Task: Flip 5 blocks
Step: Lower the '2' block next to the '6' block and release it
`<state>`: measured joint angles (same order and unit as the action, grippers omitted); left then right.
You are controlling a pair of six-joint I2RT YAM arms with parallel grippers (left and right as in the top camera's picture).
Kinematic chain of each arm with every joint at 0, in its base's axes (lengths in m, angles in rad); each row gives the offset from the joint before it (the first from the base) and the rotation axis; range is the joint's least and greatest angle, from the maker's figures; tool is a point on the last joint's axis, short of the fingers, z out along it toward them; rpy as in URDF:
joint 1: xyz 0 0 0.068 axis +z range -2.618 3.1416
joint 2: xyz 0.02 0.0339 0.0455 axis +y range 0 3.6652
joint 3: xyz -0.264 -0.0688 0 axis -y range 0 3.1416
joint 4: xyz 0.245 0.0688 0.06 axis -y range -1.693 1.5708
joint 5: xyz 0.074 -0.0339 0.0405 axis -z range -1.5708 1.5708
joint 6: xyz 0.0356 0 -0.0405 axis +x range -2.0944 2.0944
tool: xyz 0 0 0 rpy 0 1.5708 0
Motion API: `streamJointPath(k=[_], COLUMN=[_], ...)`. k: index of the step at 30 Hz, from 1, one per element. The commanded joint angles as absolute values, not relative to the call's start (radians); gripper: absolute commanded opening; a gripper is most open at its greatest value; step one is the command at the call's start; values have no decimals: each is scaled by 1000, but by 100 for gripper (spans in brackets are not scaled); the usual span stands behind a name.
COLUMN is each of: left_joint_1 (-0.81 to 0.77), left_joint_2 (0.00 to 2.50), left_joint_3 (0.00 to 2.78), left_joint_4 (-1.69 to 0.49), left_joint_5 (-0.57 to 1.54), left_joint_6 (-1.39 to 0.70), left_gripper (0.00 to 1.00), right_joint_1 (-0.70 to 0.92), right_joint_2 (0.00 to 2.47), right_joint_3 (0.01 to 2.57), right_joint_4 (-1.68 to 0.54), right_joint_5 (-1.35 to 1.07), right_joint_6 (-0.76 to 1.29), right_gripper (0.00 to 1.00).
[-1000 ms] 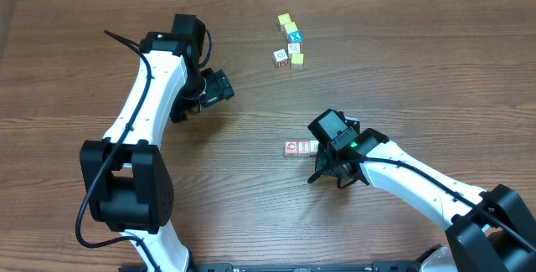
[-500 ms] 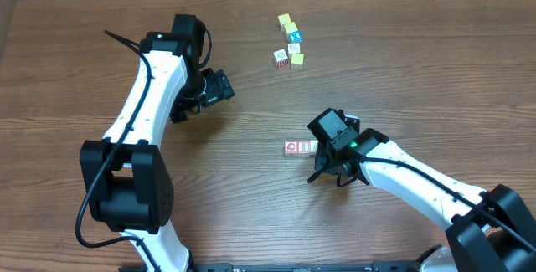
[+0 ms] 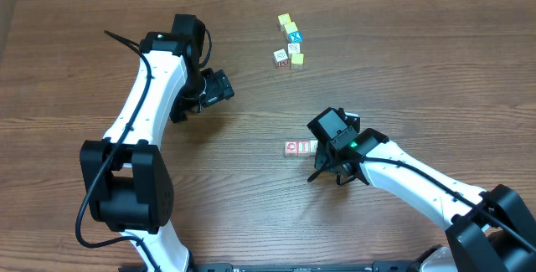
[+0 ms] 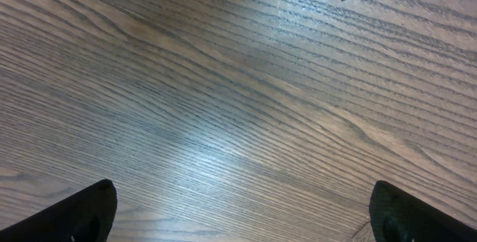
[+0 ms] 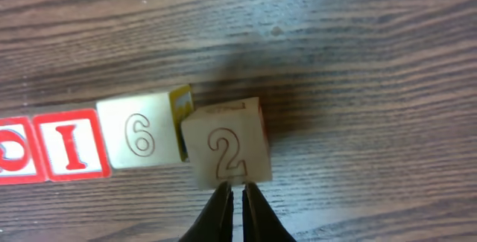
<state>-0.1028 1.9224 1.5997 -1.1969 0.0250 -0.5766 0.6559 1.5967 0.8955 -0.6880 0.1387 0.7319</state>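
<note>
We are looking down the right claw. Its two dark fingers are lying pressed almost together, with only a hairline slit showing between them. Their tips are meeting the near edge of the block marked 2, which is sitting directly ahead of the claw. We can tell that the tips are not pinching anything.

That block is looming larger than its neighbours and casting a dark shadow on the table beyond it. It is overlapping the yellow side of the block marked 6, which is lying just ahead of the claw and off to one side. Further along that same side, the red-framed I block is touching the 6. Another red-framed block is touching the I and is being cut off by the picture's edge.

From above, a second group is sitting well apart from both claws: two white cubes with red marks, the yellow-topped cubes and a blue-topped cube, all crowding close together.

The left claw is standing wide open. Its fingertips are showing at opposite corners of its wrist view, and the table's wood grain is filling the space between and ahead of them.
</note>
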Motion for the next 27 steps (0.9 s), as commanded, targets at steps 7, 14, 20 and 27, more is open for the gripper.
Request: streamJointPath(k=[7, 14, 20, 27], left_joint_1=[-101, -101, -101, -101], left_joint_2=[1908, 1908, 1908, 1908], left_joint_3=[1605, 1605, 1605, 1605], left_joint_4=[-1196, -1196, -1196, -1196], left_joint_5=[18, 18, 18, 18], left_joint_6=[-564, -564, -564, -564], left_gripper=[100, 100, 100, 100], right_joint_1=[661, 661, 661, 661], right_joint_2=[1586, 1592, 1597, 1615], right_joint_3=[891, 890, 890, 890], right_joint_4=[-719, -693, -687, -675], right_joint_5=[120, 123, 126, 138], right_joint_6=[724, 698, 698, 698], right_gripper=[6, 5, 5, 5])
